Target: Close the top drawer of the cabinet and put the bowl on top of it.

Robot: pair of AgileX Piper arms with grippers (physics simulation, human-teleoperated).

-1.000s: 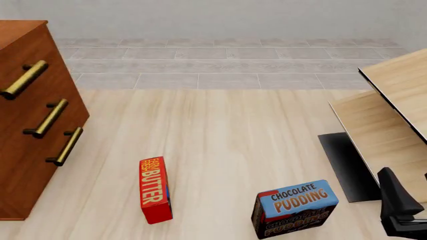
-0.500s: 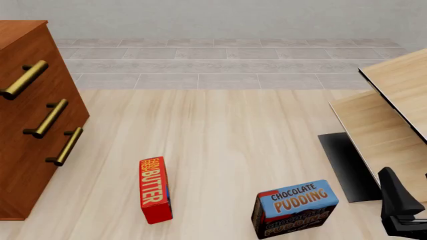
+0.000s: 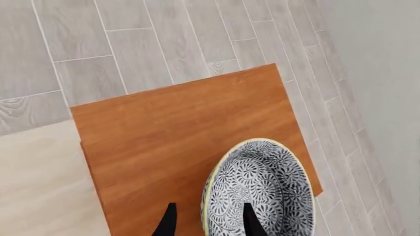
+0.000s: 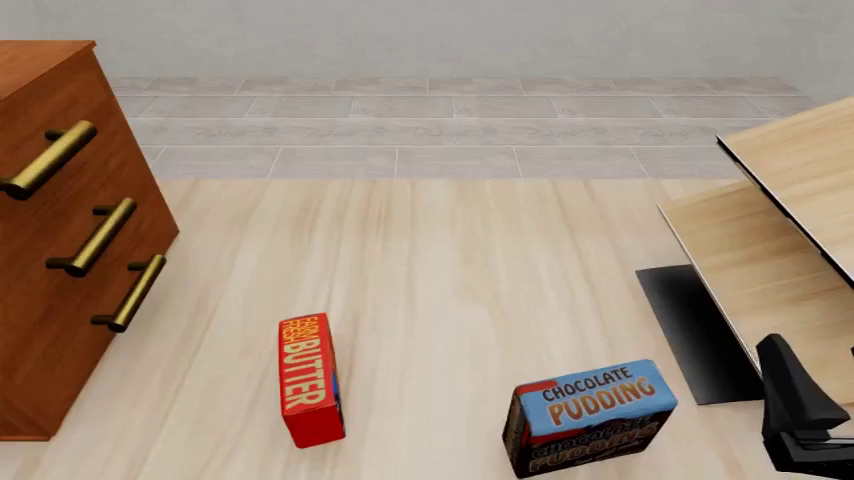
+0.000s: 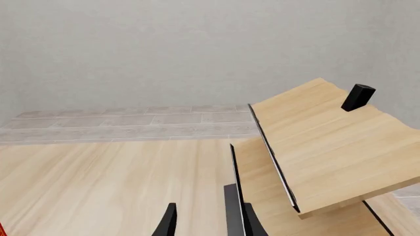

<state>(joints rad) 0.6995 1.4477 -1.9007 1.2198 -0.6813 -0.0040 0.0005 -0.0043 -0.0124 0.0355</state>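
The bowl (image 3: 262,189) is seen from the left wrist view above the flat top of the cabinet (image 3: 177,142), mouth upward, its blue-grey floral pattern covering the inside and its rim pale yellow. Being round, it has no long axis; its near edge is cut off by the frame. The left gripper (image 3: 206,223) is open across the bowl's rim, one dark finger inside and one outside. In the front view the cabinet stands at the table's left, its three brass bar handles slanting along the front, and the top drawer (image 4: 60,150) appears flush with the two below. Bowl and left arm are out of that view. The right gripper (image 5: 206,221) is shown over the pale table (image 4: 441,270) with fingers apart, holding nothing. A butter box (image 4: 310,380) and a chocolate pudding box (image 4: 590,415) stand on the table.
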